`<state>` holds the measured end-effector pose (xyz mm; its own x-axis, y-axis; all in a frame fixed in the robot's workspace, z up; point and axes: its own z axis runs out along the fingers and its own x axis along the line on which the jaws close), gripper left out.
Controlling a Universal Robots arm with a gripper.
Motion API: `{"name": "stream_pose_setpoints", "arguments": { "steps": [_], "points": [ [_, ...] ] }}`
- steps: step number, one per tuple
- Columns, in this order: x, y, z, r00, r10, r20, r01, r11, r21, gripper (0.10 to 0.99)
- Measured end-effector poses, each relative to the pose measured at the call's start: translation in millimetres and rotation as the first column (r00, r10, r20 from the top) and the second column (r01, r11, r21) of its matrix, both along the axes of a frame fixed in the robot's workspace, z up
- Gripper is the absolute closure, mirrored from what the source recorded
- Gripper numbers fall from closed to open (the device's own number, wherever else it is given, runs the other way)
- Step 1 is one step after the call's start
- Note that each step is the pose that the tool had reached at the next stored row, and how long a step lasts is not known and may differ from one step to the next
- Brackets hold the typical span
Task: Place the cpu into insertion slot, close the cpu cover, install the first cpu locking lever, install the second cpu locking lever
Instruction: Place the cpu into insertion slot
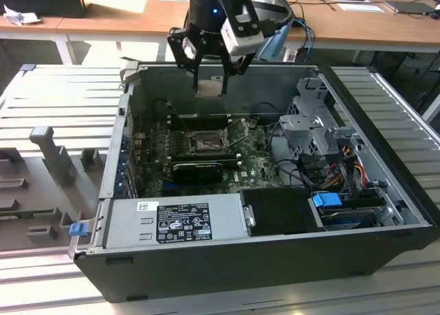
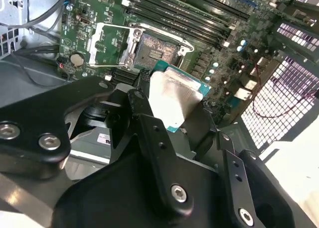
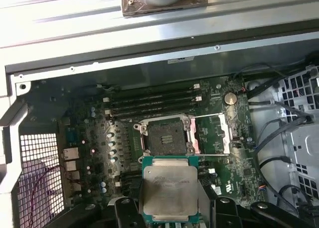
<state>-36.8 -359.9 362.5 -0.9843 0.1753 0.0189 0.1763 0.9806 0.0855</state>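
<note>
First wrist view — gripper (image 3: 172, 210) clamped on the cpu (image 3: 170, 185), chip well clear of the open insertion slot (image 3: 164, 137) below. The cpu cover (image 3: 211, 152) lies flipped back beside the slot — seating, closing and both levers look undone.

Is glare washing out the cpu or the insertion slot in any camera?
Second wrist view: the cpu face glares near white, the insertion slot shows no glare. First wrist view: both evenly lit; washout sits on the ribbed table beyond the computer case. Exterior view: the slot lies in shade.
</note>
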Motion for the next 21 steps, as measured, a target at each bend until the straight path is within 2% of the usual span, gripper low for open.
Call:
{"name": "stream_pose_setpoints", "arguments": {
  "steps": [3,6,7,8,12,17,20,21],
  "points": [
    [0.0,0.0,-0.5,0.9978,-0.067,0.0,0.067,0.9978,0.0,0.561],
    [0.0,0.0,-0.9,0.9906,-0.137,0.0,0.137,0.9906,0.0,0.561],
    [0.0,0.0,-1.0,0.9865,-0.164,0.0,0.164,0.9865,0.0,0.561],
    [0.1,0.0,-1.4,0.9795,-0.202,0.0,0.202,0.9795,0.0,0.561],
    [0.0,0.0,-1.5,0.972,-0.235,0.0001,0.235,0.972,0.0,0.561],
    [0.0,0.0,-1.6,0.9443,-0.329,-0.0001,0.329,0.9443,0.0,0.561],
    [0.0,0.0,-1.6,0.9365,-0.351,0.0,0.351,0.9365,0.0,0.561],
    [0.0,0.0,-1.6,0.9295,-0.369,0.0,0.369,0.9295,0.0,0.561]
  ]
}}
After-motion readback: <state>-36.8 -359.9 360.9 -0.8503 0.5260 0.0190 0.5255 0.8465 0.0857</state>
